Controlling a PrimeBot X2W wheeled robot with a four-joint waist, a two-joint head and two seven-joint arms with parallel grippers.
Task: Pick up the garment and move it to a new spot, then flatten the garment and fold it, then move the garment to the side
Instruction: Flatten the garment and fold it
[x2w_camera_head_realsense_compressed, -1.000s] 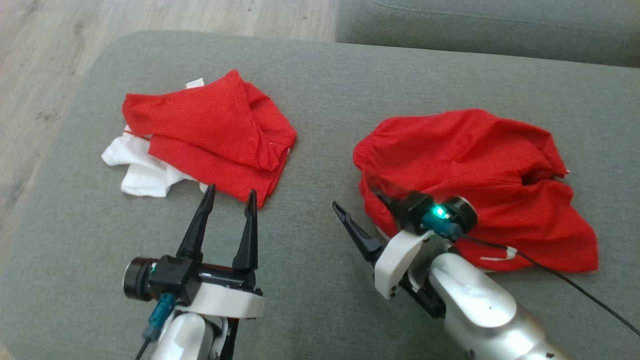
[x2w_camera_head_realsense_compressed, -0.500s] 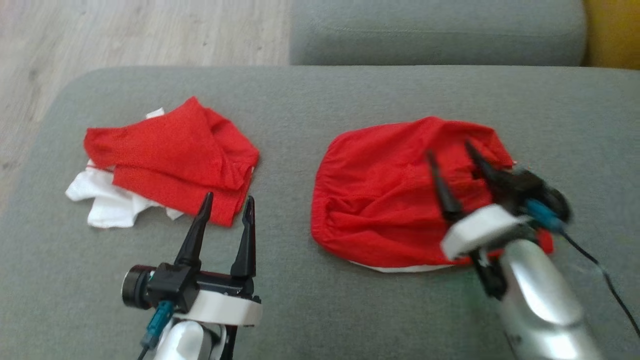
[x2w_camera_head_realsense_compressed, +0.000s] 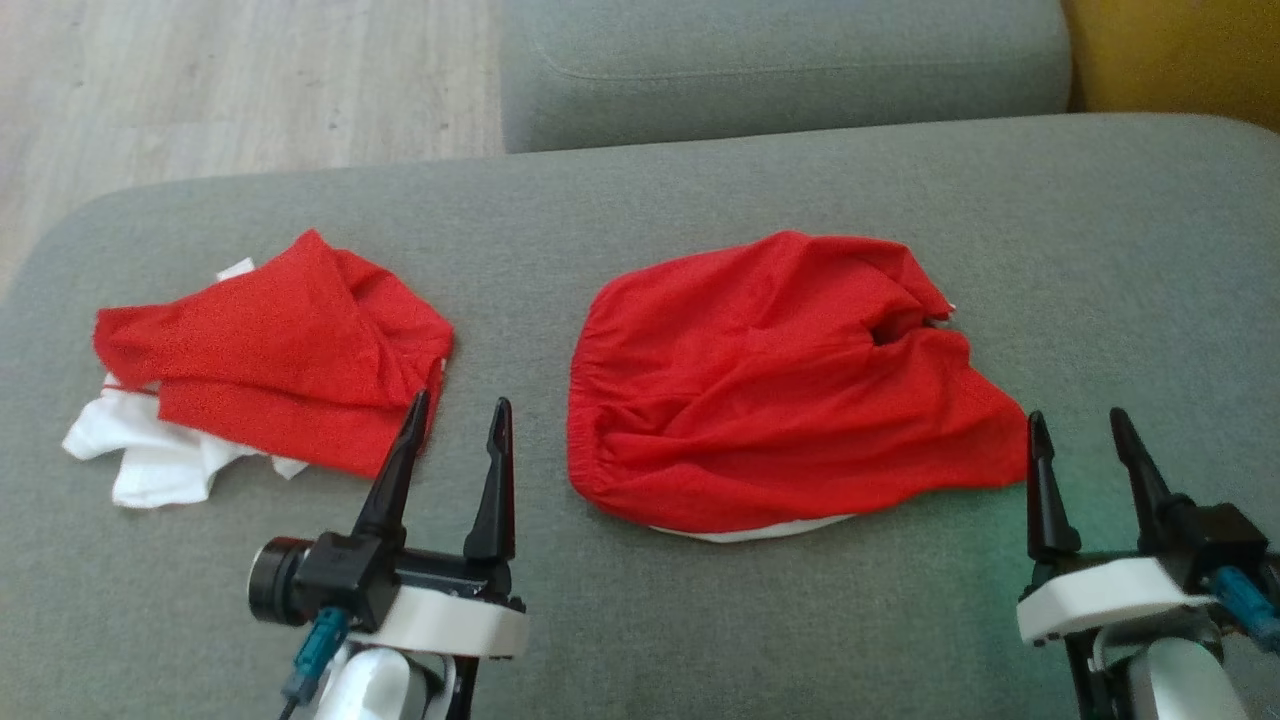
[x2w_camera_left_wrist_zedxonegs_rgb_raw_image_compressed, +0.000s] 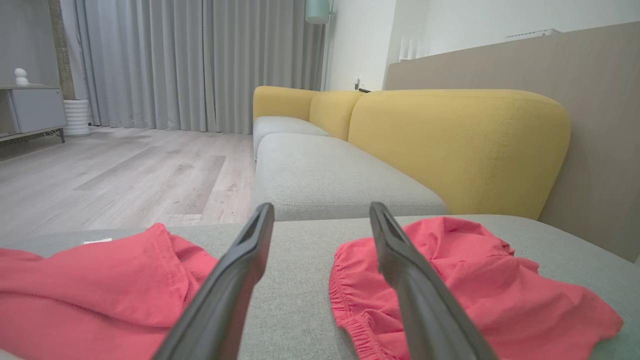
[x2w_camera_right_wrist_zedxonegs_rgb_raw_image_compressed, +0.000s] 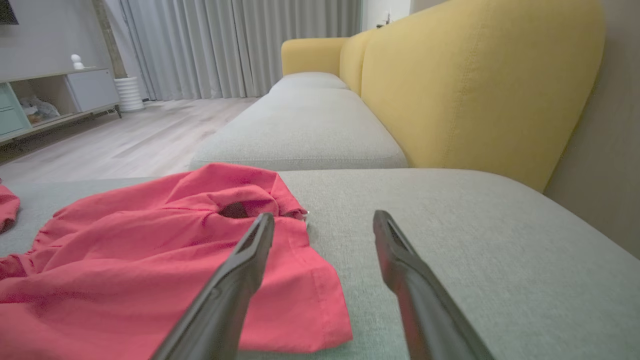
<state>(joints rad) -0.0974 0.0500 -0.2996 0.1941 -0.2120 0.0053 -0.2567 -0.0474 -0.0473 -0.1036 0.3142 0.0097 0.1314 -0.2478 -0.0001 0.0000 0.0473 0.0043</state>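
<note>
Garment (x2w_camera_head_realsense_compressed: 780, 390), red and rumpled, lies free on the grey sofa cushion (x2w_camera_head_realsense_compressed: 640, 620), held by neither claw. The right claw (x2w_camera_head_realsense_compressed: 1077, 415) stands wide open and empty. Its nearer finger is just beside the garment's trailing corner, and the bulk of the cloth lies at its 10 o'clock. The left claw (x2w_camera_head_realsense_compressed: 461, 400) is likewise spread wide with nothing in it. The garment's gathered edge sits at its 2 o'clock. A pile of red and white cloth (x2w_camera_head_realsense_compressed: 270, 350) lies at its 10 o'clock, so close that I cannot tell whether a fingertip brushes it.

Two risks, as I judge them. A reach by the left claw could snag that pile instead, since it is the same colour and nearer. The garment is also creased in layers, with a white strip (x2w_camera_head_realsense_compressed: 745, 533) peeking out at its 6 o'clock edge, so a pinch may catch only the top layer and bunch it rather than flatten it.
</note>
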